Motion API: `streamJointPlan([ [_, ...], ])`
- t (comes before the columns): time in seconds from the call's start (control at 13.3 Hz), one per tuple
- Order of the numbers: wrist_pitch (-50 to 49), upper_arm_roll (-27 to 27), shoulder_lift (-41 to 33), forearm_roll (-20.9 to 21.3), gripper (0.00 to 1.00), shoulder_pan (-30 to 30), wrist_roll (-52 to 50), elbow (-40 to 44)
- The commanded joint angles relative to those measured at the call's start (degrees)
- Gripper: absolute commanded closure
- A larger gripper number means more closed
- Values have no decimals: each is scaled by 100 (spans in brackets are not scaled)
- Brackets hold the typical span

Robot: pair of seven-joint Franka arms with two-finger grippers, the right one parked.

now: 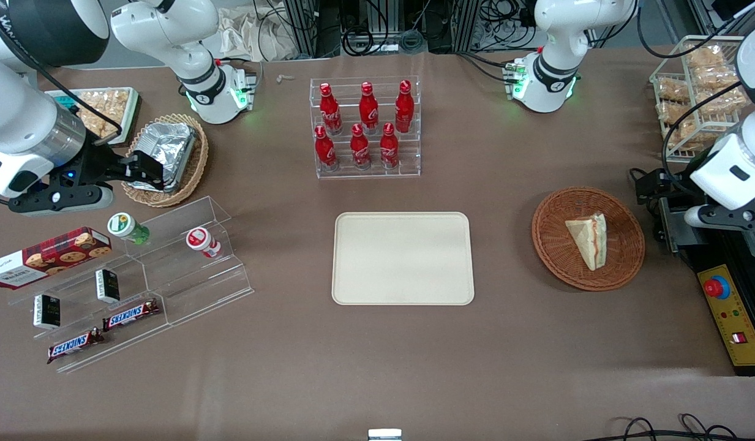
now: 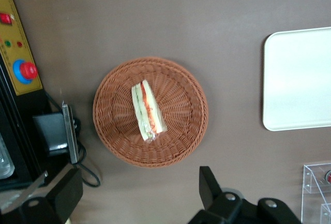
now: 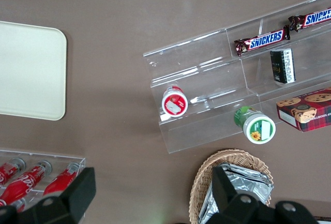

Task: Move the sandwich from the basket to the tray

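Moving high above the basket (image 2: 150, 112), the gripper (image 2: 137, 195) has its fingers spread wide and holds nothing. The sandwich (image 2: 147, 111) lies in the basket, toward the working arm's end of the table, well apart from the bare tray (image 1: 403, 258). Grabbing comes first, I think: the gripper must drop straight down and pinch the bread gently.

Sandwich (image 1: 588, 239): pale triangular wedge, red and green filling showing, lying in the round brown wicker basket (image 1: 622, 269). Cream tray (image 1: 403, 258) sits flat on the bench, near the basket, apart. Claw (image 2: 137, 193) above the basket, fingers spread.
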Motion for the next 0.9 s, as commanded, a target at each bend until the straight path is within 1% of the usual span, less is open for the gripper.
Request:
streamJointPlan([
  [0.0,393,-33,-171,70,0,22,-609,-649],
  [0.23,1440,-33,-637,61,0,22,-1891,-1880],
  [0.38,1967,-24,-699,61,0,22,-2227,-2592],
  [0.53,3088,2,-804,61,0,39,-2378,-3531],
  [0.6,3530,11,-788,70,0,48,-2465,-3849],
  [0.83,4340,20,-612,79,0,74,-2484,-4395],
])
